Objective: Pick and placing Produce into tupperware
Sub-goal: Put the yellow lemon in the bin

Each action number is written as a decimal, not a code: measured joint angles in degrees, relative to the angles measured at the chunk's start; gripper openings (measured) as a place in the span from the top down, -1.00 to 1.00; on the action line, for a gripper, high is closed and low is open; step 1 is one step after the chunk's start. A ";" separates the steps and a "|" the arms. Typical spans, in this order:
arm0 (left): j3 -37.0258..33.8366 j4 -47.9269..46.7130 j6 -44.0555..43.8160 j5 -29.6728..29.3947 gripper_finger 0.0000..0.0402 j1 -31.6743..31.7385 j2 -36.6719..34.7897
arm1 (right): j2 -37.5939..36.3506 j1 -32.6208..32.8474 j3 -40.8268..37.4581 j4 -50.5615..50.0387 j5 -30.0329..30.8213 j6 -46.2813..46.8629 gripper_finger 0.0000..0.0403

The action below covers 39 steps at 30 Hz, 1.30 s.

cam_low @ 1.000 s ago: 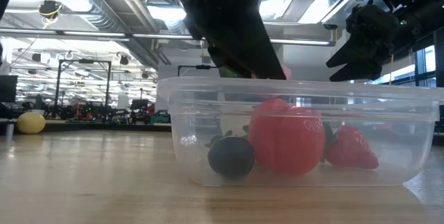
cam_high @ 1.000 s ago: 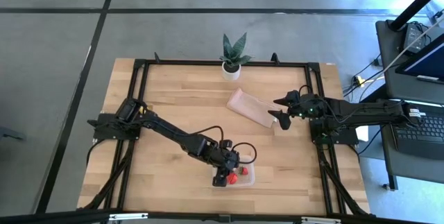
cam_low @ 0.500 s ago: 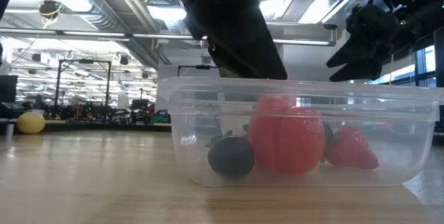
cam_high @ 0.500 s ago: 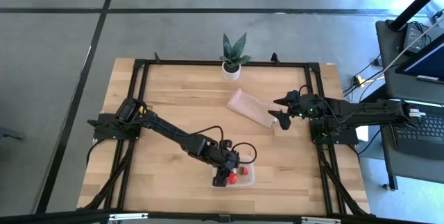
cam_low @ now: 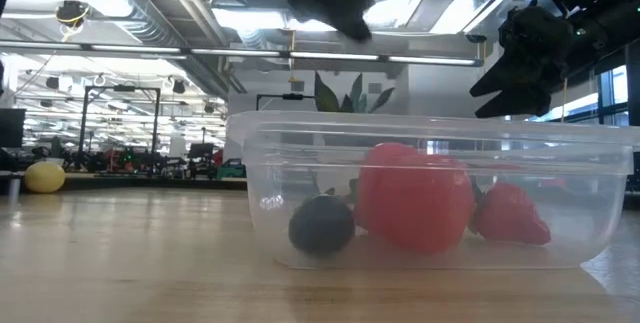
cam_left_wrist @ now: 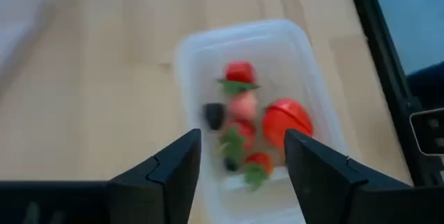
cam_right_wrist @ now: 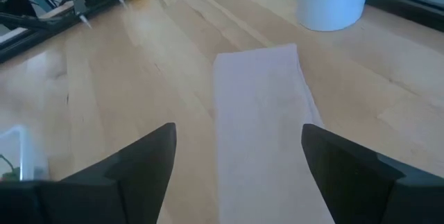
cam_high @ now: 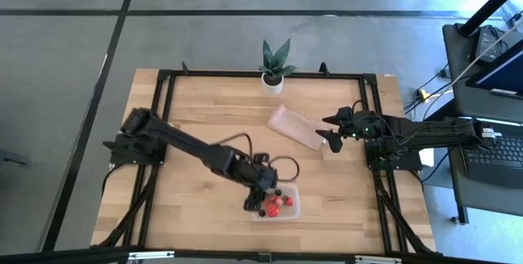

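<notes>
Since the earlier frame, the left gripper [cam_high: 260,192] has risen clear of the tupperware [cam_high: 291,208] and parted its fingers [cam_left_wrist: 177,165]; they stand apart, holding nothing, above the container's bench-centre edge. Inside the tupperware lie the produce: red strawberries [cam_left_wrist: 238,72], a larger red fruit [cam_low: 415,199] and a dark berry [cam_low: 321,227]. One small yellow fruit [cam_low: 45,177] rests on the bench [cam_high: 204,117], well apart from the tupperware. The right gripper [cam_high: 331,130] hangs with fingers wide and empty over the tan sheet [cam_right_wrist: 260,113], farther from the tupperware, near the potted plant [cam_high: 274,66].
</notes>
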 joint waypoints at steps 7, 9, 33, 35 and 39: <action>2.15 -8.61 2.28 -8.88 0.05 3.18 -10.62 | 0.02 -0.02 -0.02 0.80 0.00 0.97 -0.55; 2.15 -8.84 3.24 -12.08 0.05 4.12 -13.38 | 0.02 -0.02 -0.02 1.04 0.00 1.52 -0.55; 2.10 -40.42 -15.08 -28.53 -0.91 19.32 -21.79 | 0.00 -0.09 -0.02 10.58 0.09 -3.23 -0.55; 2.08 -41.87 -17.53 -28.40 -0.95 19.57 -21.69 | 0.01 -0.09 -0.02 11.01 0.09 -3.49 -0.55; 2.08 -41.86 -23.14 -27.10 -0.96 19.40 -21.70 | 0.02 -0.09 -0.02 11.02 0.11 -3.57 -0.55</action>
